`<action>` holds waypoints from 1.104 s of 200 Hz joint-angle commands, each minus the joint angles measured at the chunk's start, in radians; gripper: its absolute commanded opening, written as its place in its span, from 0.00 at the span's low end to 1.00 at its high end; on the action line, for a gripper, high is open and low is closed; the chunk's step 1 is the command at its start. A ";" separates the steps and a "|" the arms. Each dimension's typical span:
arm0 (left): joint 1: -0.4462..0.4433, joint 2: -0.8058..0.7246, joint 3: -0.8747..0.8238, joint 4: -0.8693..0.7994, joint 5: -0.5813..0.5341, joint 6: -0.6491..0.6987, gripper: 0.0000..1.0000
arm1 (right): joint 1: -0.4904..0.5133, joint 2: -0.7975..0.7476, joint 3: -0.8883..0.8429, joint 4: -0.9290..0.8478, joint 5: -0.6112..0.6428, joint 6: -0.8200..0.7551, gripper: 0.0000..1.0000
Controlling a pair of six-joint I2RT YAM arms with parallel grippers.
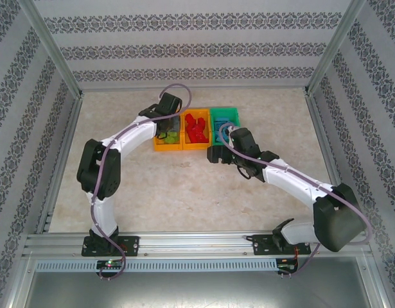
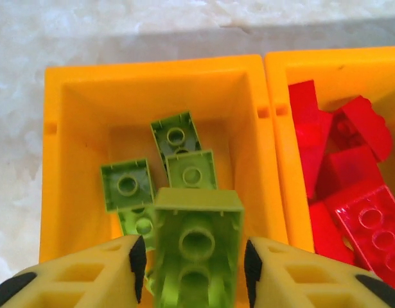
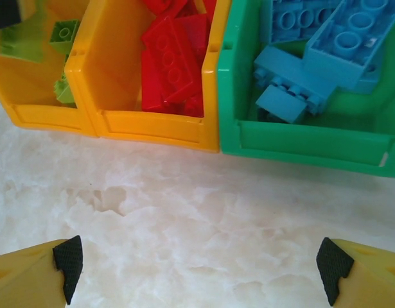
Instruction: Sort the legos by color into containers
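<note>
Legos [image 1: 196,127] look nearly all binned by color, left gripper [image 2: 192,260] releasing a last lime brick [image 2: 197,218] over the orange bin [image 2: 56,160] at frame left, right gripper [image 3: 197,263] spread wide above the table [image 3: 184,212].

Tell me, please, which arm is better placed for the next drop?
Left: the left gripper has just released a lime green plastic brick above the leftmost orange plastic bin; the right gripper is open, empty.

Stock count: three containers [image 3: 152,131], legos in three colours.
I log two orange containers and one green. Lime legos [image 2: 176,136]: five, with one lime lego [image 2: 197,212] between the fingers of my left gripper [image 2: 194,262] and four just beyond it. Red legos [image 2: 370,221]: at least five, ahead-right of that gripper. Blue legos [image 3: 342,45]: at least three, ahead-right of my right gripper [image 3: 200,260].
</note>
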 commanded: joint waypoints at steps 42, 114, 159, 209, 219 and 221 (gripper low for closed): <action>0.024 -0.012 0.069 -0.074 -0.063 0.030 0.90 | -0.061 -0.118 -0.065 0.032 0.150 -0.158 0.98; 0.024 -0.487 -0.508 0.265 -0.289 0.195 1.00 | -0.257 -0.247 -0.292 0.368 0.322 -0.377 0.98; 0.049 -0.596 -0.813 0.586 -0.418 0.401 1.00 | -0.441 -0.208 -0.452 0.664 0.305 -0.391 0.98; 0.142 -0.505 -1.007 1.010 -0.306 0.504 1.00 | -0.532 -0.054 -0.507 0.928 0.192 -0.373 0.98; 0.166 -0.483 -1.019 1.051 -0.255 0.520 1.00 | -0.538 -0.023 -0.484 0.917 0.159 -0.362 0.98; 0.172 -0.479 -1.022 1.062 -0.243 0.520 1.00 | -0.539 -0.014 -0.481 0.922 0.153 -0.360 0.98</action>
